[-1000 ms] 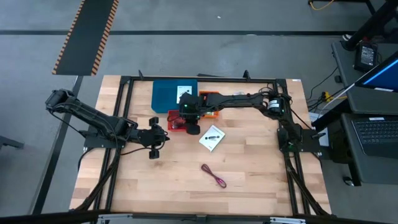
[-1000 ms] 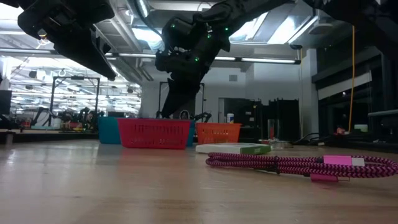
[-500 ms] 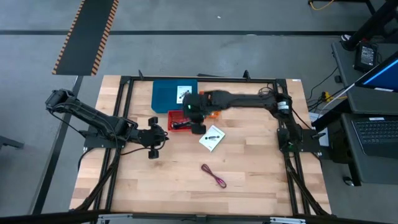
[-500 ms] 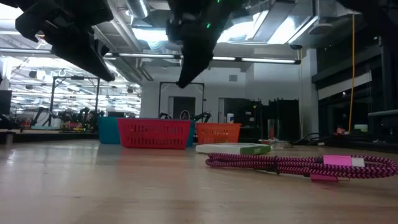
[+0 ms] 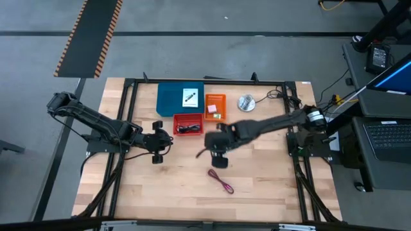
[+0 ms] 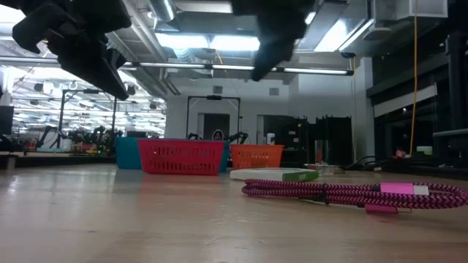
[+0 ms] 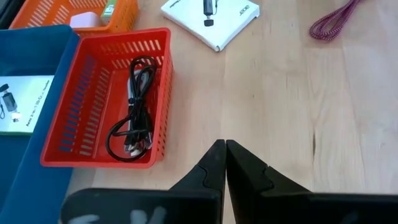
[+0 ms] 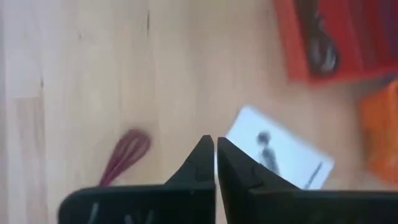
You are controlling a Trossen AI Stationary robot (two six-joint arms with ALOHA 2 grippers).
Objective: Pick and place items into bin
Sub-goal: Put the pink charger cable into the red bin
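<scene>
A round silver object [image 5: 246,102] sits on the wooden table [image 5: 270,186] near its far edge, just beside the orange basket. Beyond the table's right side stands a desk with an open laptop [image 5: 389,138], and a black-and-orange striped strip [image 5: 90,35] lies on the grey floor.

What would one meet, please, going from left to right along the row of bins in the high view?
Blue bin → white card lying in it → orange bin → round silver object.
</scene>
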